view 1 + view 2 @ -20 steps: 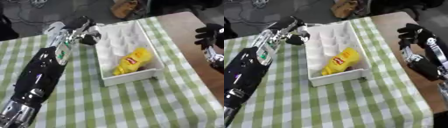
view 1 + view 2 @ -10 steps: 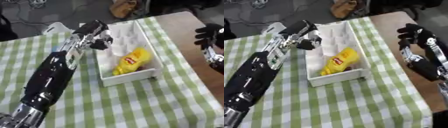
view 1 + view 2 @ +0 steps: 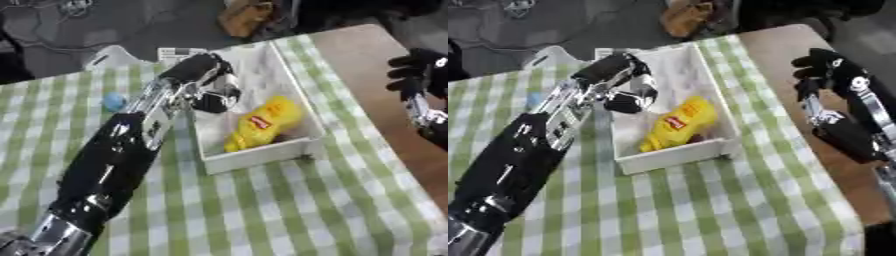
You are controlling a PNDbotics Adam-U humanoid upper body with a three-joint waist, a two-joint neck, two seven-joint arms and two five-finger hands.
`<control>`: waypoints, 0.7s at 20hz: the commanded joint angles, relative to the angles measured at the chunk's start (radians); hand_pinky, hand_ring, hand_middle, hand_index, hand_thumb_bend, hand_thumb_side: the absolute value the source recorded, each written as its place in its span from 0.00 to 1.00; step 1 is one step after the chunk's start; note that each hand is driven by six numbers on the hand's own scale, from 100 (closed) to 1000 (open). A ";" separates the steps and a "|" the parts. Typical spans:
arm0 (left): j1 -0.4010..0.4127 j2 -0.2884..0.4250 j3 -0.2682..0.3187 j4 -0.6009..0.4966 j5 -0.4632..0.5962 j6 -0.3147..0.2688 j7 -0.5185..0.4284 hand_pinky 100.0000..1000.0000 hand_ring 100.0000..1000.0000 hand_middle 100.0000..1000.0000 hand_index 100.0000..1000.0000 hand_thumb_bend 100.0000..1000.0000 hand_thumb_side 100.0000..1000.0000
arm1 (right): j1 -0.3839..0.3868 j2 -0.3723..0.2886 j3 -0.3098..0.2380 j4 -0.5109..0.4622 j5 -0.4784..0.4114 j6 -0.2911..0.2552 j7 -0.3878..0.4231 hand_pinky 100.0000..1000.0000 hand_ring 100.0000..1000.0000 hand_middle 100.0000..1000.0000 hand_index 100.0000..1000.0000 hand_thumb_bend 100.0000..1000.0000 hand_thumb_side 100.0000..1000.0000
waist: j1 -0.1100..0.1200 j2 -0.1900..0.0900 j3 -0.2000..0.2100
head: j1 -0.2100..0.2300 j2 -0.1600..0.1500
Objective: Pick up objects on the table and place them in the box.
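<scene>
— So, what is in the white box [image 3: 262,155] for you to count?

— One yellow squeeze bottle with a red label, lying slantwise in the lower half of the box, near its right wall. The box sits at the upper middle of the frame on the green checked cloth [image 3: 262,210].

— And your hands?

— Two. Your left hand [image 3: 210,85] comes up from the lower left and hangs over the box's left wall, fingers curled round a dark rounded thing; what that thing is cannot be made out. Your right hand [image 3: 826,70] shows at the right edge, over the bare brown tabletop [image 3: 367,65], fingers bent a little and holding nothing.

— Anything else loose on the cloth?

— One small blue object [image 3: 114,101] at the left, just beside your left forearm, well apart from the box. You cannot tell its shape beyond round. One white label or card [image 3: 175,52] lies at the far edge of the cloth, behind the box's upper left corner.
</scene>
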 commanded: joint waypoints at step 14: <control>0.139 0.079 -0.006 -0.362 0.076 0.034 0.144 0.85 0.90 0.87 0.88 0.80 0.90 | 0.012 -0.011 -0.018 -0.003 -0.009 0.000 -0.007 0.71 0.77 0.76 0.95 0.00 0.50 | -0.021 -0.055 0.076 | 0.015 0.009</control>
